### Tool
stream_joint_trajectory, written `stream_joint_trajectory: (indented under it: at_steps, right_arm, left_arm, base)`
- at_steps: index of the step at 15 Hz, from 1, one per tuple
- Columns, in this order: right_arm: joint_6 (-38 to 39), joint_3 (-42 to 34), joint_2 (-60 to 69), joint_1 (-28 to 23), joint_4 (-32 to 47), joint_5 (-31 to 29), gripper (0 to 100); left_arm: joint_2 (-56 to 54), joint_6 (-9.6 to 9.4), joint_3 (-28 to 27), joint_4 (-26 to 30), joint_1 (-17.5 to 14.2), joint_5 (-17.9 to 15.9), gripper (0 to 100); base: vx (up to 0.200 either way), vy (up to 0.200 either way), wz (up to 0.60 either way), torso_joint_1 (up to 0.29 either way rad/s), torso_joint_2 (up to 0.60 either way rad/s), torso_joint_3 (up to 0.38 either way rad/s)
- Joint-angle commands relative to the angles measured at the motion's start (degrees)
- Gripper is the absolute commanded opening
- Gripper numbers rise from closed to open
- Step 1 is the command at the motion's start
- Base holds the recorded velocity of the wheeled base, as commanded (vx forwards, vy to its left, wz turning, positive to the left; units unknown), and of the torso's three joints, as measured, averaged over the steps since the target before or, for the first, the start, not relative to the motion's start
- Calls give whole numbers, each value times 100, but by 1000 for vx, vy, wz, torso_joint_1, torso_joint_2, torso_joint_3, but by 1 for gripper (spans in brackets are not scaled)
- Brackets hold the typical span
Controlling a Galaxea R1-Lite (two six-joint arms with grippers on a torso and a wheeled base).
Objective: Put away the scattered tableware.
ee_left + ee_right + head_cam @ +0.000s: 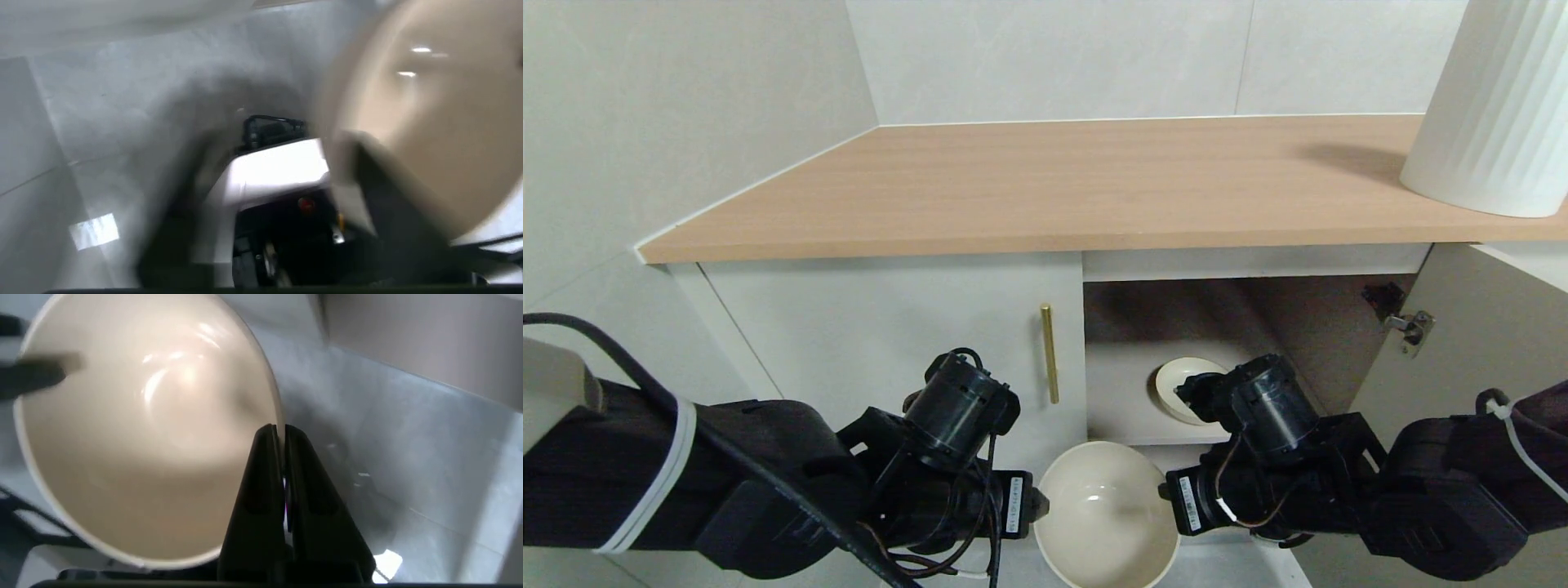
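Note:
A cream bowl (pixel 1103 514) hangs tilted in the air in front of the open cabinet (pixel 1258 318), held by my right gripper alone. My left gripper (pixel 1036 506) is at the bowl's left rim; in the left wrist view a dark finger (pixel 384 204) lies over the inside of the bowl (pixel 441 122). My right gripper (pixel 1168 494) is shut on the right rim, and in the right wrist view its fingers (pixel 270 490) pinch the edge of the bowl (pixel 147 433). A small cream dish (pixel 1176 384) sits on the cabinet shelf, partly hidden behind my right wrist.
The left cabinet door (pixel 890 327) is closed, with a brass handle (pixel 1049 353). The right door (pixel 1462 343) stands swung open with its hinge showing. Above runs a wooden countertop (pixel 1054 180) with a white ribbed vessel (pixel 1494 114) at its right end.

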State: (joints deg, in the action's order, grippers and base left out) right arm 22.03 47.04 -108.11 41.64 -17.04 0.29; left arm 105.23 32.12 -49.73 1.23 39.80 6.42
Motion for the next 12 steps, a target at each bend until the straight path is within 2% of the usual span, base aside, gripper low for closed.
stream_joint_trajectory:
  at_steps: [1,6,12]
  right_arm:
    - [3,7,0,19,-45,50,0]
    - [-23,-20,-9,19,-10,41,0]
    - [-331,24,-422,-244,298,-513,0]
  left_arm:
    - [-2,5,-11,-53,10,-45,100]
    - [-2,5,-20,-53,10,-45,100]
    - [-38,5,-37,-53,10,-36,100]
  base:
    - [0,0,0,0,0,0]
    - [0,0,0,0,0,0]
    - [0,0,0,0,0,0]
